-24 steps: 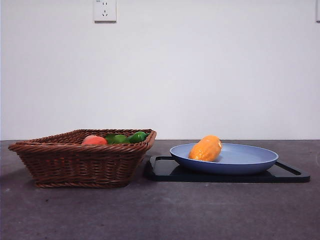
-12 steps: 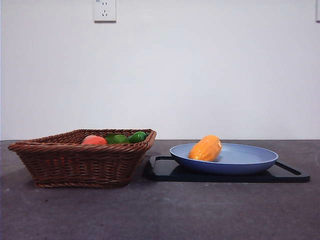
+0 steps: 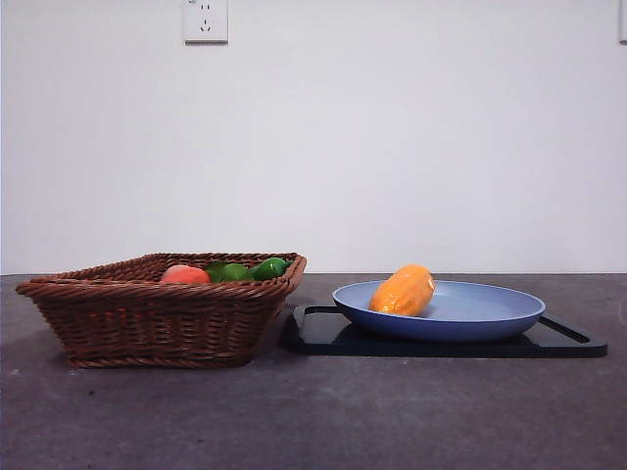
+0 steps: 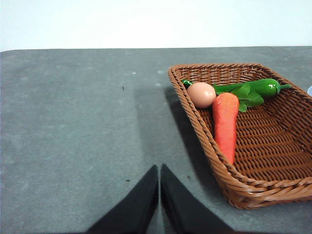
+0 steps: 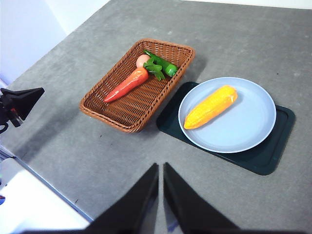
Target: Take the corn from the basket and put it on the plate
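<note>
The yellow-orange corn (image 3: 404, 291) (image 5: 211, 107) lies on the blue plate (image 3: 490, 308) (image 5: 248, 126), toward the side nearest the basket. The brown wicker basket (image 3: 147, 318) (image 4: 292, 165) (image 5: 122, 114) stands left of the plate in the front view. My left gripper (image 4: 159, 170) is shut, low over the bare table beside the basket, holding nothing. High above the table, my right gripper (image 5: 161, 168) is shut and empty, well back from basket and plate. Neither gripper shows in the front view.
The plate rests on a flat black tray (image 3: 568, 343) (image 5: 273, 163). In the basket lie a carrot (image 4: 225, 124) (image 5: 126, 85), a brown egg (image 4: 201, 94) (image 3: 184, 275) and green vegetables (image 4: 253, 90) (image 5: 161, 67). The left arm's black tip (image 5: 22, 100) shows in the right wrist view.
</note>
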`<state>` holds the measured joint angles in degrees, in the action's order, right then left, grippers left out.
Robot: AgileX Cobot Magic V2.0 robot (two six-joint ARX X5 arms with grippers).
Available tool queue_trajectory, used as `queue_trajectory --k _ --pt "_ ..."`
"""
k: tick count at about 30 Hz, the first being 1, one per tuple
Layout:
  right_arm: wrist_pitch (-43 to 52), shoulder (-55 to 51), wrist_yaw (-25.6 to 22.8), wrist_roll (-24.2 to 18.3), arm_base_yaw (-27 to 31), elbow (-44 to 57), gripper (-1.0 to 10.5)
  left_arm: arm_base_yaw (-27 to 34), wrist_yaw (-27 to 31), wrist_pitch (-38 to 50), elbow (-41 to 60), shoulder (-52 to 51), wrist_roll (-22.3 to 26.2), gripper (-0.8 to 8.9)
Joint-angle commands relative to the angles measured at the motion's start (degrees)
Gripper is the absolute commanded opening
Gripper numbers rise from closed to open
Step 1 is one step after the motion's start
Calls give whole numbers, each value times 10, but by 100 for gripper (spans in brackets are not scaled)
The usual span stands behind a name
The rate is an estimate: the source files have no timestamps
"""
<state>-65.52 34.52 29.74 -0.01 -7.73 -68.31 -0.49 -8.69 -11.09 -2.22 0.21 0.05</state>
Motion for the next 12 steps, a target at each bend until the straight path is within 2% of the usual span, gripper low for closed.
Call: queue_trajectory --k 1,12 --pt "5 2 0 -5 -1 -9 3 2 2 -14 11 -1 -8 7" --pt "5 2 0 -5 -1 -9 3 2 2 -10 11 0 -8 7"
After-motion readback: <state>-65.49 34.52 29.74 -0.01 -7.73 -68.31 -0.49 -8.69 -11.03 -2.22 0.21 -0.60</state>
